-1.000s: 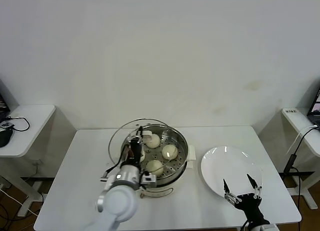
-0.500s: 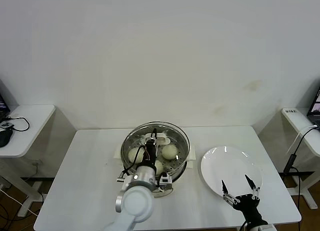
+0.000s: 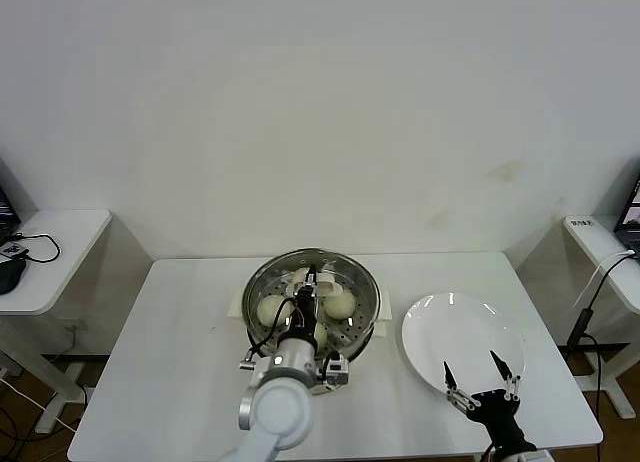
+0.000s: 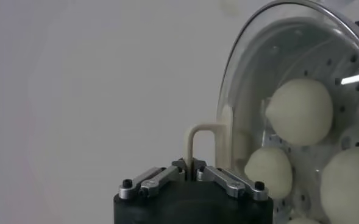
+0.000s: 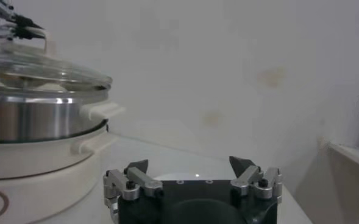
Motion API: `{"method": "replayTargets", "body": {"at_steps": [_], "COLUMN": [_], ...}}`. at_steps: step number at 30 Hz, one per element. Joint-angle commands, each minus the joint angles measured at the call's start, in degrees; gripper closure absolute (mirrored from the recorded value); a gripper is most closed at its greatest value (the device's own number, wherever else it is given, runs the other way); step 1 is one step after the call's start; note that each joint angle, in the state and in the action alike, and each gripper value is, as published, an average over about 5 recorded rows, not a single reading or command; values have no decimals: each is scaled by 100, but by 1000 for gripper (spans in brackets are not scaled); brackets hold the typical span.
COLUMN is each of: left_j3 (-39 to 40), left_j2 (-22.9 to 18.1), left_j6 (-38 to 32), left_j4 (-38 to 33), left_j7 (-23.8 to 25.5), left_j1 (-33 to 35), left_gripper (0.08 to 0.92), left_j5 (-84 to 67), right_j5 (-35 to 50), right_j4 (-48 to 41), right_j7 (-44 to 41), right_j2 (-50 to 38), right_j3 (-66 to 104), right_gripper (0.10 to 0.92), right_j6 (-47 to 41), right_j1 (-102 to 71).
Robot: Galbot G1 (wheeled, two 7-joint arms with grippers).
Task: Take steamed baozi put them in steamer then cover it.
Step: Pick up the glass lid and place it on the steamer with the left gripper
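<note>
The steamer [image 3: 366,325] stands mid-table, with several cream-white baozi [image 3: 272,309] on its perforated tray. The clear glass cover [image 3: 356,279] lies level over the pot. My left gripper [image 3: 312,283] is above its centre, shut on the cream bar handle [image 4: 206,130]. In the left wrist view the baozi [image 4: 300,111] show through the glass. In the right wrist view the cover [image 5: 42,68] sits on top of the steel steamer [image 5: 33,119]. My right gripper [image 3: 483,381] hangs open and empty over the near edge of the white plate [image 3: 455,327].
The white table [image 3: 180,332] has bare room left of the steamer and in front of it. A small side table [image 3: 50,244] with cables stands at far left, another [image 3: 600,232] at far right. A plain wall runs behind.
My left gripper carried the cover rightward from a tilted spot over the steamer's left side to level over the pot. The right arm stayed put.
</note>
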Motion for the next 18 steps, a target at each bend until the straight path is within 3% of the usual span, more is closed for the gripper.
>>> {"method": "replayTargets", "body": {"at_steps": [1,18], "left_j3": [-16,-169], "left_j2": [-71,-123], "left_j6": [-19,-54], "left_j4": [127,178], "left_j7": [-44,-104], "left_j1": [-29,37], "left_gripper": [862,862], "left_j5": [81,64], "right_j5": [38,84], "right_j4": [-13,-38], "right_j7": [-4,-25], "right_j2": [-17,-40], "right_j3": [18,2], "right_gripper": [202,203], "right_j6": [7,-1], "right_j1": [3,12]}}
